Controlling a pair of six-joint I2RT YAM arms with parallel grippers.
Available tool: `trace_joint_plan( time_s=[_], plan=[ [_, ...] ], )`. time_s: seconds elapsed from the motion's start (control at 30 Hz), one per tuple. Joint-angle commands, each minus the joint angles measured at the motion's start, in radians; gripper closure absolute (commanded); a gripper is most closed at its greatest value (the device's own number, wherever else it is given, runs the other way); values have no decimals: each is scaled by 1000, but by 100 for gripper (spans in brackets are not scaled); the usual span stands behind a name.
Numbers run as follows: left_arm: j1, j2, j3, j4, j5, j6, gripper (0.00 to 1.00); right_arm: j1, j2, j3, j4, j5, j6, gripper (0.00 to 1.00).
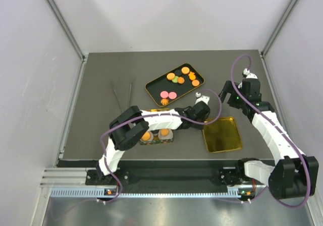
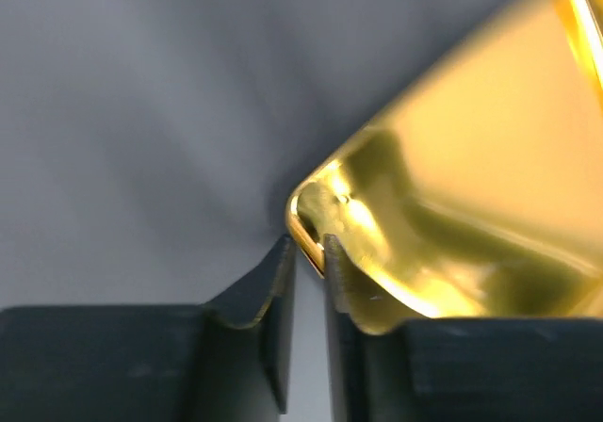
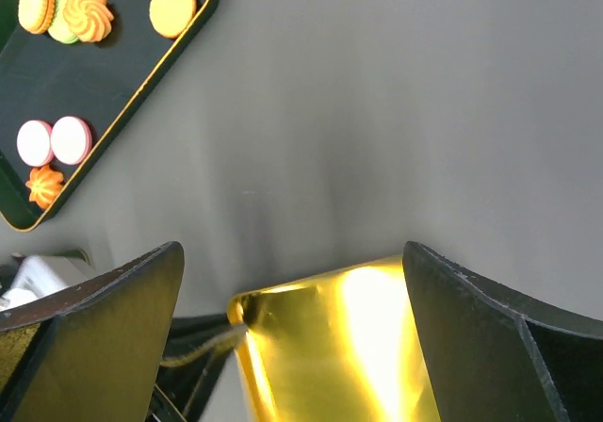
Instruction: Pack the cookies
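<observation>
Several cookies [image 1: 176, 77], mostly orange with two pink and one green, lie in a black tray [image 1: 153, 87]; they also show in the right wrist view [image 3: 54, 140]. Two orange cookies [image 1: 164, 132] sit in a small tin [image 1: 157, 141] under my left arm. My left gripper [image 1: 203, 121] is shut on the far-left corner rim of a shallow gold tray [image 1: 224, 140]. In the left wrist view the gripper [image 2: 309, 264] pinches that gold rim [image 2: 311, 249]. My right gripper [image 1: 226, 97] is open and empty, hovering over the gold tray's far edge [image 3: 349, 347].
Thin metal tongs [image 1: 122, 91] lie on the grey table left of the black tray. The black tray's gold-edged rim [image 3: 141, 92] is at the upper left of the right wrist view. White walls close in the table's sides and back.
</observation>
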Motion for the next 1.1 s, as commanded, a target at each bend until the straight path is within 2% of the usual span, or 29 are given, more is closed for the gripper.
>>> trace_joint_plan(
  time_s=[0.0,0.3,0.57,0.67,0.7,0.73,0.87,1.0,1.07],
  plan=[
    [22,11,56,-85,-113,64,81,-14,-23,4,24,-18,-9,0],
    [189,-58,31,-114,-124,99,86,-14,16,-19,30,-61,-23,0],
    [257,-75,13,-108,-110,97,85,15,62,-68,59,-102,-3,0],
    [268,-78,16,-106,-93,96,83,36,93,-100,76,-84,15,8],
    [268,-81,13,-103,-90,94,81,41,99,-123,96,-84,26,9],
    [269,-84,10,-102,-87,96,79,44,113,-133,104,-84,31,16],
    [269,-104,2,-85,-58,100,61,95,153,-137,132,-56,55,28],
    [271,-155,-14,-76,-32,113,47,134,210,-131,155,-32,71,40],
    [275,-204,-31,-71,-20,116,44,145,228,-142,173,-24,75,47]
  ],
)
